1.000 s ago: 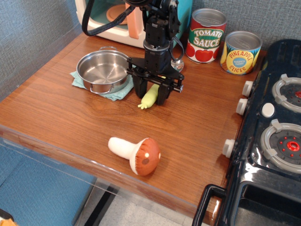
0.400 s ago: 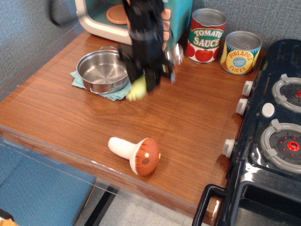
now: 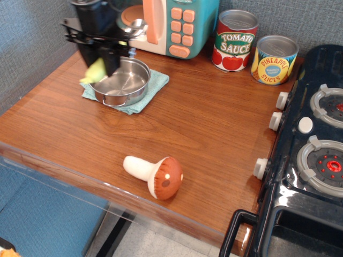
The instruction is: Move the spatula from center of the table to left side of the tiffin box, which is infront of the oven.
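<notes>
One arm works at the far left, and its black tool (image 3: 99,53) hangs above the left rim of the tiffin box (image 3: 120,81), its fingers pinching the spatula (image 3: 95,70) by the yellow-green handle. The handle tip pokes out low and left, blurred, over the left edge of the pot and the teal cloth (image 3: 131,91) beneath it; whether it touches anything I cannot tell. The shiny bowl of the spatula sticks up to the right of the tool, up near the oven door.

Moving right, the tiffin box sits on that cloth on the brown counter (image 3: 203,123), straight in front of the oven (image 3: 171,27), whose pink handle and buttons face us.

Further along the back, there's a tomato sauce can (image 3: 235,40) and just beside it a pineapple slices can (image 3: 274,59), both upright against the wall.

Down front, a brown-capped toy mushroom (image 3: 154,174) lies on its side near the counter's near edge, well apart from the pot.

At the far right, the dark blue toy stove (image 3: 305,160) stands against the counter's edge, knobs facing inward, burners on top.
</notes>
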You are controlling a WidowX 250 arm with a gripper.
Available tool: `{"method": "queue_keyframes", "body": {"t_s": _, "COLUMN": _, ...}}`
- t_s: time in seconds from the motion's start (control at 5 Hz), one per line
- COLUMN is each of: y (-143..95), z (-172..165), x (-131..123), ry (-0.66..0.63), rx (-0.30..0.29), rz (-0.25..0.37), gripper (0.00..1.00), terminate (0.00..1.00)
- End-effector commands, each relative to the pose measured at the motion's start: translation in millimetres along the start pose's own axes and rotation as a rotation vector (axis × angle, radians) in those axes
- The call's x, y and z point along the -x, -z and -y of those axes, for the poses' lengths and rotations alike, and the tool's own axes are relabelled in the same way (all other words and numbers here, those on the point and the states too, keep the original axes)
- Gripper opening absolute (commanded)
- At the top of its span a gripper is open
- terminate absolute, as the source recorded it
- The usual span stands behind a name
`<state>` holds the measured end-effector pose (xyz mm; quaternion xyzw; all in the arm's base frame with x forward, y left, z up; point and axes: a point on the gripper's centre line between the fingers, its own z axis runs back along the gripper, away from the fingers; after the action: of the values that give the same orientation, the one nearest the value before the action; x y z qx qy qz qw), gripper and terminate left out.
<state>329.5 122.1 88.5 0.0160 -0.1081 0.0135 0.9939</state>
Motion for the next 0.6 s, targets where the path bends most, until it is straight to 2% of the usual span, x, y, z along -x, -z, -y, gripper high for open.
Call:
{"method": "queue_keyframes", "body": {"t_s": 0.0, "y": -3, "z": -96, "x": 16, "ry": 0.087, "rx": -0.099, "rz": -0.053, "gripper": 0.0, "terminate": 0.0}}
{"method": "queue_keyframes", "body": {"t_s": 0.2, "y": 17, "z": -117, "x": 31, "ry": 0.129, "rx": -0.069, "rz": -0.102, "gripper": 0.0, "terminate": 0.0}}
{"method": "queue_keyframes", "body": {"t_s": 0.4, "y": 36, "z": -115, "x": 36, "ry": 0.131, "rx": -0.059, "rz": -0.14, "gripper": 0.0, "terminate": 0.0}}
